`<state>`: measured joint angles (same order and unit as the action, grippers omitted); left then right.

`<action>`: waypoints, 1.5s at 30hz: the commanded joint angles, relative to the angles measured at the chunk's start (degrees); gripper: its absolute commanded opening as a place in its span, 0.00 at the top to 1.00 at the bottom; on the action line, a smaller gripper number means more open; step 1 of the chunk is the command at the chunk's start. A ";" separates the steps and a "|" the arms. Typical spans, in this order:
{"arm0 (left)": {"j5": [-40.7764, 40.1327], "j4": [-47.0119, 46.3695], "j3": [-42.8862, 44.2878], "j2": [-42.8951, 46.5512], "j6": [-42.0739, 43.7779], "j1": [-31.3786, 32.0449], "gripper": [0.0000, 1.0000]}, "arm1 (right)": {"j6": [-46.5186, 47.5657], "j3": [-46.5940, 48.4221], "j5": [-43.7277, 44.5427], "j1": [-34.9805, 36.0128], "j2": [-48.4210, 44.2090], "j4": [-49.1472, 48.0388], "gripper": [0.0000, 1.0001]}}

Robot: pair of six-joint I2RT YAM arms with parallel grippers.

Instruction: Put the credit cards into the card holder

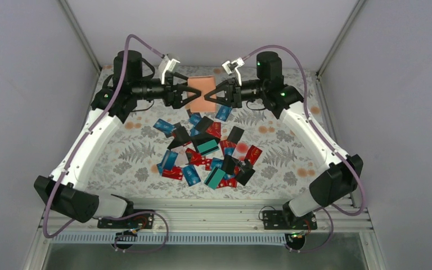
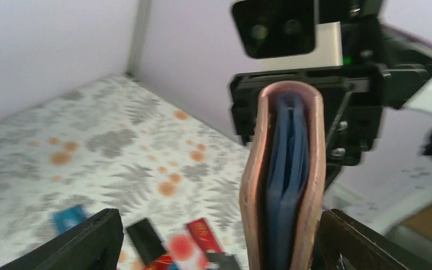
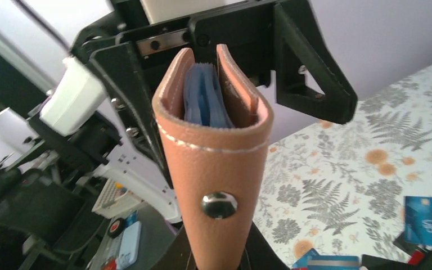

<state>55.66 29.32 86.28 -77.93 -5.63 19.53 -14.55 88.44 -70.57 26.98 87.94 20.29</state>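
The tan card holder point(image 1: 202, 91) is held up over the far middle of the table between both arms. My right gripper point(image 1: 218, 95) is shut on its right edge. In the right wrist view the holder point(image 3: 216, 169) rises from between the fingers, snap stud facing the camera, mouth spread open with blue inside. My left gripper point(image 1: 190, 94) is open at the holder's left edge. In the left wrist view the holder point(image 2: 309, 185) stands edge-on close to the right finger point(image 2: 360, 242), far from the left one. The credit cards point(image 1: 208, 152) lie scattered mid-table.
The table has a grey fern and orange dot cloth point(image 1: 129, 152). Pale walls close in the back and both sides. A metal rail point(image 1: 214, 216) with the arm bases runs along the near edge. Loose cards show under both wrists, a red one point(image 2: 202, 236) and a blue one point(image 3: 424, 220).
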 commanded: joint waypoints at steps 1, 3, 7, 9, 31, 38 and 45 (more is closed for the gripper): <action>-19.78 1.47 1.69 2.69 -0.74 2.69 0.11 | -5.14 0.24 9.59 0.53 -1.76 -1.72 0.96; -26.68 2.14 1.70 3.51 -0.62 5.69 0.11 | -6.67 0.90 13.64 0.53 -1.79 -1.11 0.96; -40.17 3.31 2.59 4.36 -0.93 12.79 0.12 | -7.94 1.48 18.33 0.52 -2.41 0.14 0.96; -47.07 4.14 2.98 4.12 -0.97 15.87 0.15 | -8.28 1.55 19.73 0.53 -2.88 0.62 0.96; -66.99 7.43 6.93 -0.98 -0.18 24.66 0.52 | -8.92 2.26 25.70 0.48 -3.51 3.46 0.96; -75.40 10.97 11.36 -6.15 0.93 29.42 0.52 | -8.77 1.77 25.68 0.51 -3.13 3.78 0.96; -87.31 15.43 17.56 -10.55 -1.02 29.72 0.52 | -8.11 1.60 23.44 0.50 -3.44 4.34 0.96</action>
<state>-24.12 42.28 100.44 -85.91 -6.13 48.82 -22.87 89.17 -43.13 26.70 85.45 25.61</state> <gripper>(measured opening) 0.481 0.112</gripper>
